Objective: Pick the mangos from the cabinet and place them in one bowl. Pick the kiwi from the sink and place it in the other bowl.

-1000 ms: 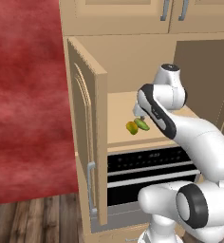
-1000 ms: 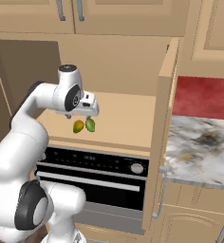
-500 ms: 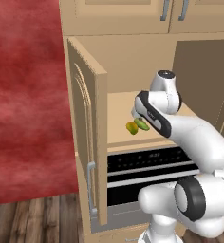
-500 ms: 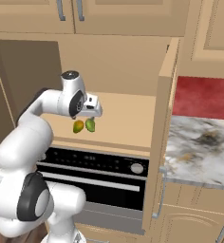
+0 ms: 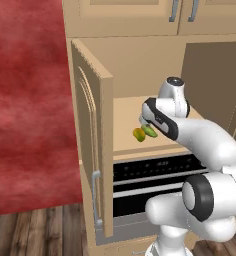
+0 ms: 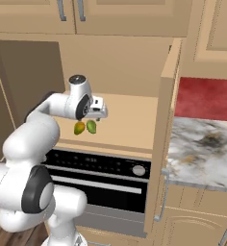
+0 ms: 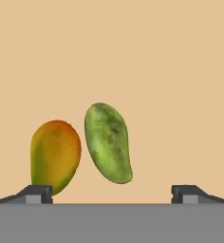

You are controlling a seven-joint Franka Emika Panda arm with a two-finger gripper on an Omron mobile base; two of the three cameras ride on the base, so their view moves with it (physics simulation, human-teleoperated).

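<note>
So in the hand view, going left to right: yellow-orange mango point(image 7: 55, 155) sits lower left, just above the left fingertip, and the green mango point(image 7: 107, 142) leans beside it near centre, both lying on the cabinet point(image 7: 171, 71) shelf. Your gripper point(image 7: 111, 192) is spread wide, holding nothing. They look smooth, rounded, probably slippery, so you'd want to pinch one across its narrow middle, firm but gentle.
</note>
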